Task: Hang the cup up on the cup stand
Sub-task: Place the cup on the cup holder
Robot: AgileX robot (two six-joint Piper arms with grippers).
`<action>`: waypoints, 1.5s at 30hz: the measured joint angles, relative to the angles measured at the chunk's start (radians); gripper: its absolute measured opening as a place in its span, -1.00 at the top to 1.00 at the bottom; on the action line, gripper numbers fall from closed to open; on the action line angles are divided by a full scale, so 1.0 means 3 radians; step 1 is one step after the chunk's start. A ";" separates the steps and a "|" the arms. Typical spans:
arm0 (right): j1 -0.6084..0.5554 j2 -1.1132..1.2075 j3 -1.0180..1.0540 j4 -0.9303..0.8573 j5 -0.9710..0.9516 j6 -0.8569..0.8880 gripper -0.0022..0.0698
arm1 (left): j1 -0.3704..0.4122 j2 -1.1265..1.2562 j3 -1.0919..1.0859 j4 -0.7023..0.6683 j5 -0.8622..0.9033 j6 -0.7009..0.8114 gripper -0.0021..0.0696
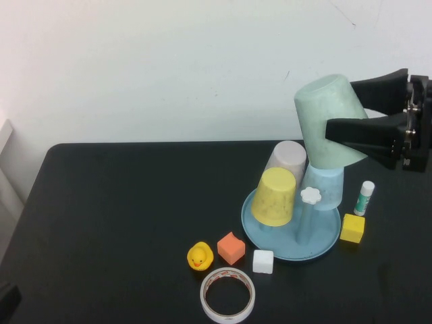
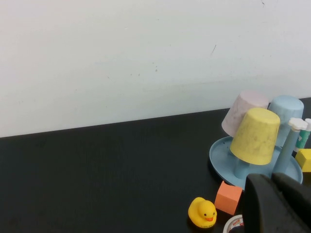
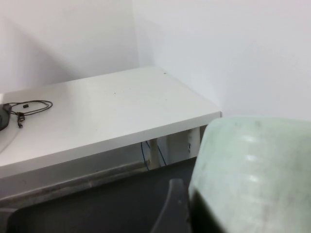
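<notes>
The cup [image 1: 331, 121] is off the table, held mouth-down and tilted, its closed end up toward the wall; it hangs above the right rear of the stand [image 1: 291, 233], its rim just over the blue cup [image 1: 324, 189]. The right gripper [image 1: 345, 108] has it from the right, fingers [image 1: 358, 131] closed on opposite sides of the cup wall; in the right wrist view the cup [image 3: 252, 174] fills the near corner, with a white desk [image 3: 97, 121] and a cable [image 3: 26, 108] beyond.

The stand sits on the black table [image 1: 121, 216], right of centre; a yellow cup [image 1: 275, 196] hangs upside down on its front-left peg, a pink cup [image 1: 286, 160] behind that, the blue cup at the back right; a peg with a white flower cap [image 1: 310, 196] stands bare at the front right.

Around the base: a yellow block [image 1: 352, 228] and a glue stick [image 1: 364, 198] to the right; a white cube [image 1: 262, 261], an orange block [image 1: 231, 248] and a duck [image 1: 200, 256] in front; a tape roll [image 1: 227, 295] nearest the robot.

The left gripper [image 2: 279, 206] shows only as a dark mass low in the left wrist view, near the table in front of the stand; its fingers are shut on nothing.
</notes>
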 joint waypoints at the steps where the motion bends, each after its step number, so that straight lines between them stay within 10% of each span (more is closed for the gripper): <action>1: 0.0000 0.0000 0.0000 0.0000 0.0000 -0.0005 -0.75 | 0.0000 0.0000 0.0000 0.0000 0.0000 0.0000 0.94; 20: 0.0058 -0.0138 0.0000 -0.0699 -0.0852 0.0202 -0.75 | 0.0000 0.0000 0.0000 0.0000 0.0006 0.0035 0.94; 27: 0.0407 -0.0331 0.0005 -0.1516 -0.2875 0.2618 -0.74 | 0.0000 0.0000 0.0000 0.0000 0.0006 0.0035 0.94; 37: 0.0814 -0.0331 0.0335 -0.5489 -0.5071 0.7297 -0.74 | 0.0000 0.0000 0.0000 0.0000 0.0006 0.0035 0.95; 45: 0.0806 0.0063 0.0957 -0.6775 -0.7530 0.7347 -0.74 | 0.0000 0.0000 0.0000 0.0000 0.0006 0.0035 0.95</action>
